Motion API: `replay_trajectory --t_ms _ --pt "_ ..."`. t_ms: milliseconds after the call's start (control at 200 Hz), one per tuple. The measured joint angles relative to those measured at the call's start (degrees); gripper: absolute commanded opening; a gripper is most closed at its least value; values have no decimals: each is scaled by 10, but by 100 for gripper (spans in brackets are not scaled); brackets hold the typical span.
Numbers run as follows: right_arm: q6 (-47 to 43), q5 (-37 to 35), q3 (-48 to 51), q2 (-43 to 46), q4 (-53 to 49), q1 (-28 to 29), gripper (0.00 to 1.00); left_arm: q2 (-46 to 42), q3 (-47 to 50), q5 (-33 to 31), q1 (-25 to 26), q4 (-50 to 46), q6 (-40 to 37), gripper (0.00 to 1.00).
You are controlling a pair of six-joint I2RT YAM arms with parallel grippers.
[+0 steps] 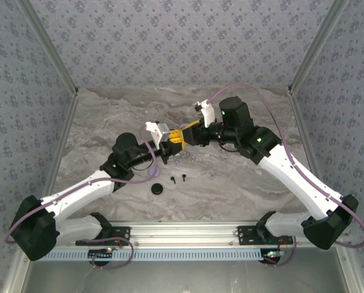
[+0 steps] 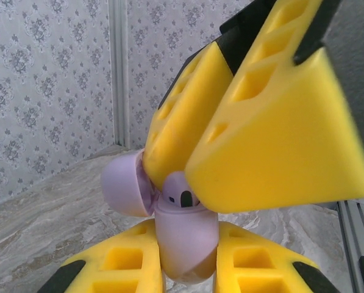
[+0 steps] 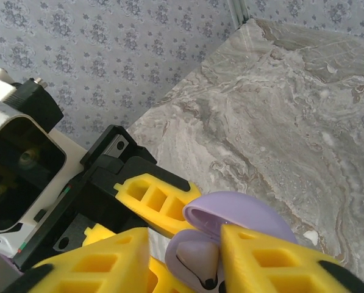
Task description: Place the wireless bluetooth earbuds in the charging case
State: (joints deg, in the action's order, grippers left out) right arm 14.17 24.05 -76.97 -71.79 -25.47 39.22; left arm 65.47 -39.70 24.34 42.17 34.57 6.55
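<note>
L gripper (image 2: 185,256) is clamped on the lilac charging case (image 2: 185,235), whose lid (image 2: 124,186) is swung open to one side. R gripper (image 3: 191,259) is right at the case mouth, jaws parted a bit either side of a lilac earbud (image 2: 180,195) sitting in the case's top, w/ a gap showing on one side. A loose black earbud (image 1: 183,179) & a black disc (image 1: 157,188) lie on the table (image 1: 249,189) nr the case, on the arm-base side.

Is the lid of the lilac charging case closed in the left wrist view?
No: the lilac charging case has its lid swung open to one side, exposing an earbud seated in its top.
</note>
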Motion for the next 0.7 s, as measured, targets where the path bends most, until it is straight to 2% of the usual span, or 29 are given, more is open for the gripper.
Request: replay_trajectory --t_ms 120,295,510,700 --pt "-1 4 -6 5 -6 -6 56 0 0 -6 0 3 0 0" --pt "-3 -21 -7 42 -23 -25 62 -10 5 -24 0 3 -1 0" --pt "11 -112 20 75 -79 -67 59 -73 37 -67 0 -25 -22 0" --pt "48 -181 116 7 -131 -80 53 -131 49 -99 0 -62 -41 0"
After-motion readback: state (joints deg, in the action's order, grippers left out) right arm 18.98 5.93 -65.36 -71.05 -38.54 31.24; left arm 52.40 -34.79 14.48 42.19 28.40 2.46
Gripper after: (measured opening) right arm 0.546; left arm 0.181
